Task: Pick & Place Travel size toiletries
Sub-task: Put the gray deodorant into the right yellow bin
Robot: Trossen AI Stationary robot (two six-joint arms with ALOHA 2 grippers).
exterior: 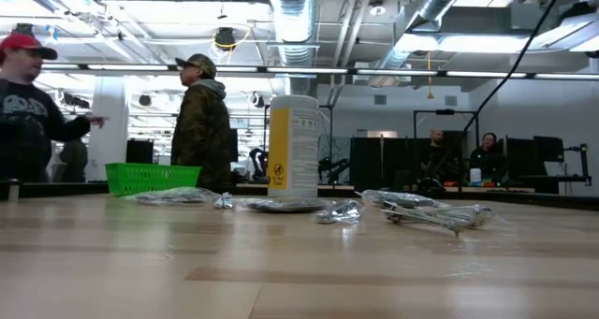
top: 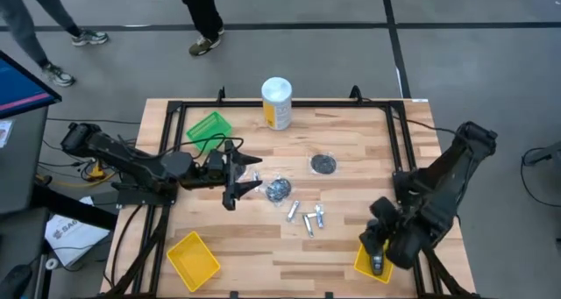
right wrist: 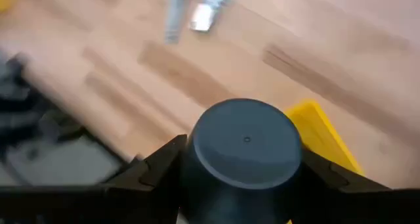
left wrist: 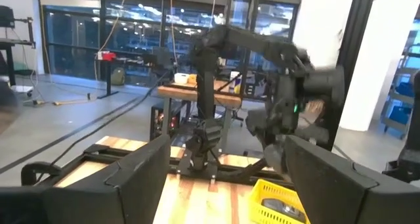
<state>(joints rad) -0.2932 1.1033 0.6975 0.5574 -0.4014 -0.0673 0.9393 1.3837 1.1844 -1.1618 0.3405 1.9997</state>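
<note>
My right gripper (top: 378, 257) is at the table's near right, above a yellow bin (top: 363, 264), and is shut on a dark grey round piece (right wrist: 244, 155). My left gripper (top: 248, 177) is open and empty, left of centre. It points toward a dark disc in clear wrap (top: 279, 189) that lies flat on the table. A second dark disc (top: 323, 164) lies farther right. Several small silver tubes (top: 304, 217) lie near the middle and also show in the right wrist view (right wrist: 197, 7). In the left wrist view the left gripper (left wrist: 230, 184) looks across at the right arm. My right gripper pinches the dark round piece by its rounded side wall (right wrist: 197, 175) between the two fingers (right wrist: 154, 171), one on each side. Its flat round face points back toward the wrist. The piece is lifted clear, above the table beside the yellow bin's corner (right wrist: 318, 135).
A tall white-and-yellow canister (top: 276, 103) stands at the far middle, and a green bin (top: 209, 128) stands to its left. A second yellow bin (top: 193, 260) sits at the near left. A black frame (top: 289, 106) runs around the table. People walk beyond the far edge.
</note>
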